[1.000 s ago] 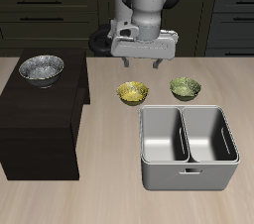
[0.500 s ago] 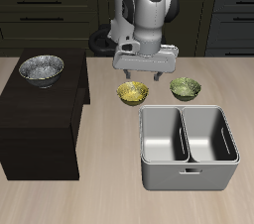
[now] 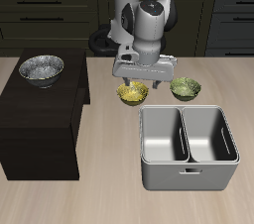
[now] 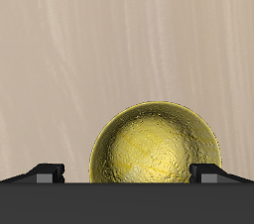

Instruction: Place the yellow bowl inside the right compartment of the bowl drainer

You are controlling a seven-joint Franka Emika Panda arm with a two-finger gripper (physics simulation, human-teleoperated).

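The yellow bowl (image 3: 133,93) stands upright on the table just behind the bowl drainer (image 3: 189,170). In the wrist view the yellow bowl (image 4: 156,144) fills the space between my two fingertips (image 4: 45,172), its mottled gold inside facing me. My gripper (image 3: 142,80) hangs open directly above it, one finger over its rim and the other outside it. The drainer is a grey metal tub with two equal wells, and nothing lies in either well.
A green bowl (image 3: 185,88) sits beside the yellow one, behind the drainer. A larger silver-grey bowl (image 3: 42,69) rests on a black cabinet (image 3: 40,119) at the table's side. Dark drawers line the wall behind the robot.
The gripper has come down towards the yellow bowl over the last second, staying open. The bowls and drainer have not moved.
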